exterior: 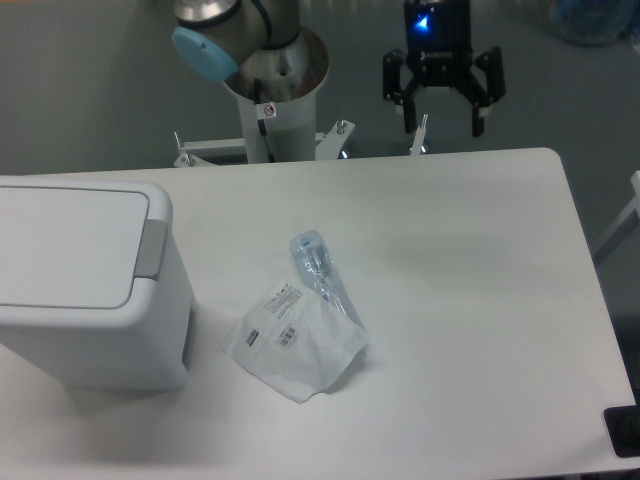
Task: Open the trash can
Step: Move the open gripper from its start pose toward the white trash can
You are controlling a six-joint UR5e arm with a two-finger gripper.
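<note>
While the trash can [85, 285] sits lid-down at nine o'clock, the gripper [443, 122] hangs spread wide and empty at one o'clock, pouch [300, 340] mid-table.

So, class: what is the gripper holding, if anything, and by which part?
Nothing. The gripper hangs open and empty beyond the table's far edge, well away from the trash can.

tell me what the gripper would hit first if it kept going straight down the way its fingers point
Probably the bare far edge of the table, or just past it; depth is unclear. The gripper hangs open, far from the trash can and the plastic pouch.
</note>
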